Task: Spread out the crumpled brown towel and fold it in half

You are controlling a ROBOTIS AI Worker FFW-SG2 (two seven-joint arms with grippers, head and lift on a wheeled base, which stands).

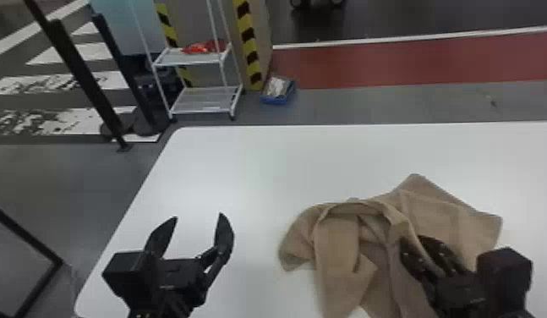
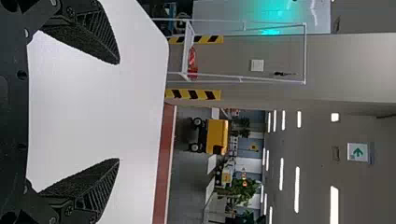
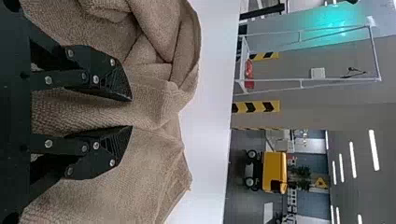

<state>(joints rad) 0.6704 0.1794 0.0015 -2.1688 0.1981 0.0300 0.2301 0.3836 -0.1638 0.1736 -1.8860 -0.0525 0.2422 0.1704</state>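
Towel [image 1: 337,245], brown and all crumpled, lay in a heap on the right side of the white tabletop [image 1: 259,169]. One corner pointed to the far edge, and another poked out to the right. Big folds bunched up in the middle, and loose bits hung toward the near side. The right end effector [image 1: 414,243] was down in the near right part of the heap. In its wrist view, the right end effector [image 3: 132,113] had its fingers close together, with a thick fold of towel between them, not yet squeezed. The left end effector [image 1: 198,216] was over the left part of the tabletop, well apart from the towel. Its fingers were wide open, with nothing between them. Past the far edge, a white rack [image 1: 206,99] stood on the floor with a red thing [image 1: 204,46] on its upper shelf.
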